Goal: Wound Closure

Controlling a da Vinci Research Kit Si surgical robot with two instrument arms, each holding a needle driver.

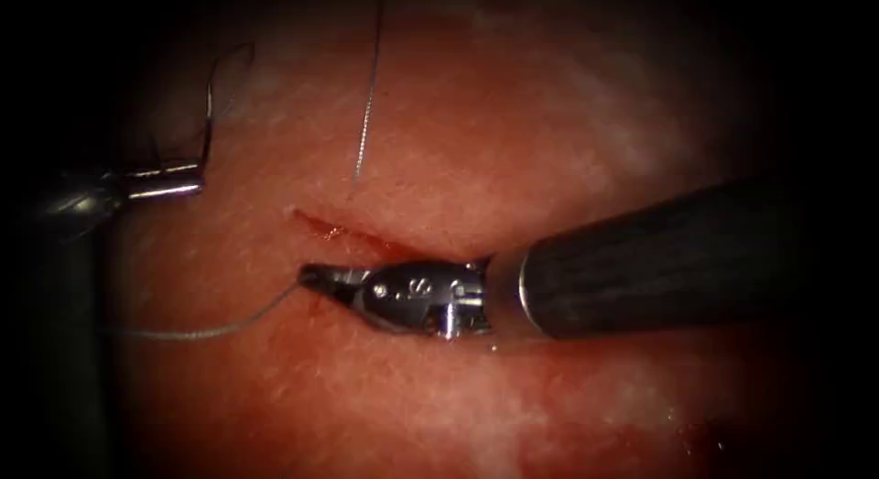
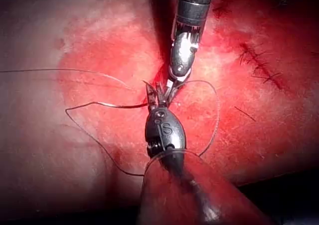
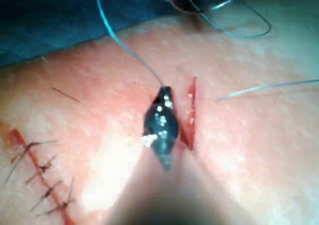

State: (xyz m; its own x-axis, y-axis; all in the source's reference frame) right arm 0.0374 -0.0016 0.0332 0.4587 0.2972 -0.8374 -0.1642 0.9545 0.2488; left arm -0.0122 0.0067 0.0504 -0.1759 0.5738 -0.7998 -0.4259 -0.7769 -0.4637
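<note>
The cut [image 1: 341, 230] runs short and red across the tissue [image 1: 513, 131]. My right tool [image 1: 313, 277] lies just below it, jaws shut on the thread [image 1: 220, 327], which trails away to the left. That tool's tip [image 3: 164, 91] sits beside the cut [image 3: 192, 110], with thread [image 3: 127, 48] leading off from it. My left tool [image 1: 188, 179] hovers well left of the cut, jaws shut on one end of the curved needle [image 1: 212, 94], which arcs upward, clear of the tissue. Up close, the left tool [image 2: 154, 94] grips the needle [image 2: 122, 105].
A second strand of thread [image 1: 368, 94] hangs down from above and meets the tissue just above the cut. Loose thread loops [image 2: 215, 110] lie around both tools. An older stitched line [image 2: 259, 60] [image 3: 42, 177] lies off to one side.
</note>
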